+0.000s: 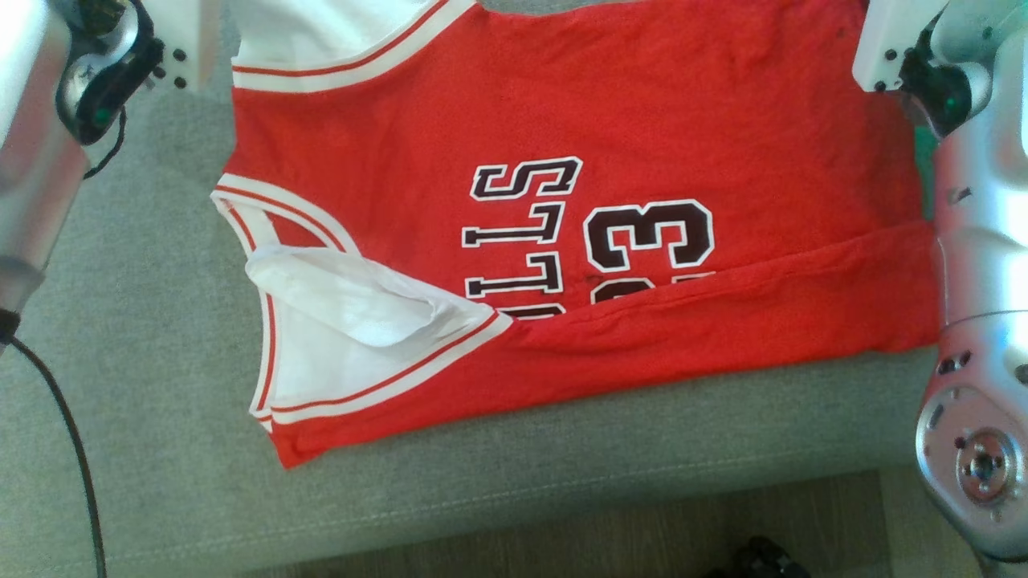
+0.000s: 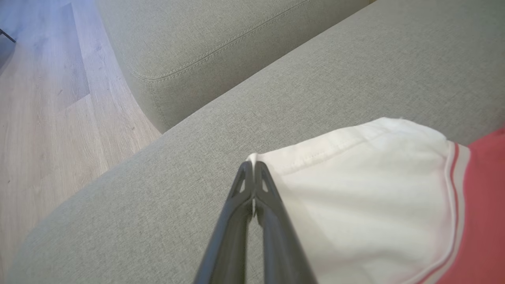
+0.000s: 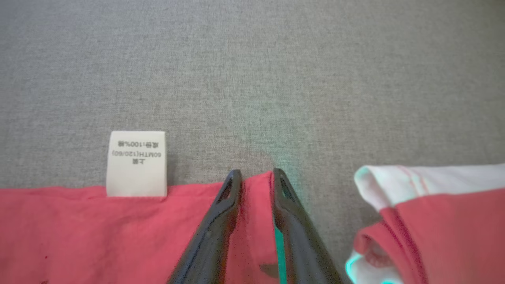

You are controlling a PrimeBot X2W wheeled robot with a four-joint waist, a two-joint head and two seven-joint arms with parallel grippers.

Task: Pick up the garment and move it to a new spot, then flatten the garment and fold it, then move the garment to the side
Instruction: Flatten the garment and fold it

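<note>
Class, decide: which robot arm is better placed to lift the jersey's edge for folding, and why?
Left. The left claw is shut on the white corner of the jersey; the right claw straddles the red hem, fingers apart.

The garment [image 1: 562,120] runs off the top edge of the head view, and its upper right corner lies under the right arm [image 1: 891,40]. A folded-up red strip [image 1: 723,305] hides the start of the lettering [image 1: 522,233] and most of a second digit. The care label [image 3: 136,163] carries fine print, upside down but readable. The jaws of the right gripper [image 3: 256,173] do not yet pinch the red cloth between them.
</note>
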